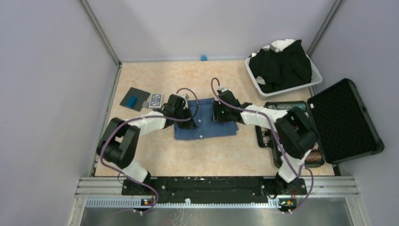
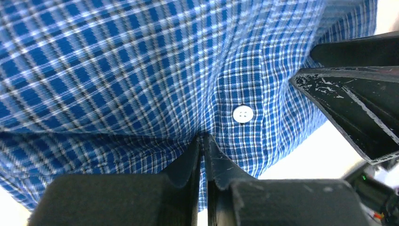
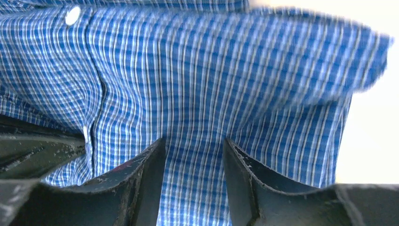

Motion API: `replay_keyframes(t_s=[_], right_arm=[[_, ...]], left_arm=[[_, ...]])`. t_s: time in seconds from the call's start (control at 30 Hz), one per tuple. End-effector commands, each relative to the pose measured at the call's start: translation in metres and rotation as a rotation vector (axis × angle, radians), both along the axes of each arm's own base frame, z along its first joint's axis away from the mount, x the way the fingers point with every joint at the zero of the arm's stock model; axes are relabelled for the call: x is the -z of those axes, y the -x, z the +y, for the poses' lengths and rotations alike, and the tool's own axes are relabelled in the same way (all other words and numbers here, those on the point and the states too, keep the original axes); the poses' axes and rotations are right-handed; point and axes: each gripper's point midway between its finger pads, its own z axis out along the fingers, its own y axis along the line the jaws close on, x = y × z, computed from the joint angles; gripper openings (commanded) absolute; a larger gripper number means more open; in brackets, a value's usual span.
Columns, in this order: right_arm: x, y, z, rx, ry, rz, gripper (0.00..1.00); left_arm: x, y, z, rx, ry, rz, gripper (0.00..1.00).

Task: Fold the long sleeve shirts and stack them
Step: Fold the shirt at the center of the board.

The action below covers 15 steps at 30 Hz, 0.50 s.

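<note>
The blue fine-checked collared button-up shirt [image 1: 207, 128] lies part-folded mid-way across the tan table [image 1: 211, 160]. The left gripper [image 2: 205, 139] pinches its cloth, jaws nearly together; the right gripper [image 3: 194, 141] straddles the fabric half-open. It should likely close firmly before both lift evenly.

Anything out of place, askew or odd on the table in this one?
Nothing is spilled or damaged. The blue checked shirt lies folded at centre, sitting slightly askew. Black shirts are heaped loosely above the rim of the white basket. The black case lies open at the right.
</note>
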Motion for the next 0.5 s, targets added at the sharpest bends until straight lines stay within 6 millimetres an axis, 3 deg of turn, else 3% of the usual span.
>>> replay_keyframes(t_s=[0.0,0.07,0.13,0.2,0.23,0.3,0.37,0.47], right_arm=[[-0.016,0.072,-0.004,-0.048,-0.034,0.034,0.47],[-0.025,0.094,-0.015,-0.051,-0.041,0.047,0.47],[-0.04,0.098,-0.026,-0.03,-0.036,0.019,0.47],[-0.058,0.089,-0.034,-0.016,-0.002,-0.036,0.48],[-0.065,0.082,-0.036,-0.01,0.014,-0.061,0.5],[-0.072,0.066,-0.042,0.0,0.056,-0.085,0.53],[-0.076,0.05,-0.05,0.023,0.092,-0.11,0.54],[-0.074,0.037,-0.061,0.045,0.115,-0.104,0.56]], left_arm=[[-0.036,0.051,-0.009,-0.028,0.081,-0.021,0.11],[-0.044,0.07,-0.001,-0.045,0.07,-0.02,0.13],[-0.059,0.068,0.014,-0.076,0.023,-0.079,0.19],[-0.075,0.054,0.028,-0.114,-0.051,-0.167,0.26],[-0.08,0.046,0.034,-0.119,-0.092,-0.205,0.34],[-0.089,0.03,0.047,-0.15,-0.169,-0.224,0.42],[-0.087,0.023,0.055,-0.147,-0.255,-0.2,0.49],[-0.082,0.02,0.058,-0.1,-0.328,-0.17,0.53]])
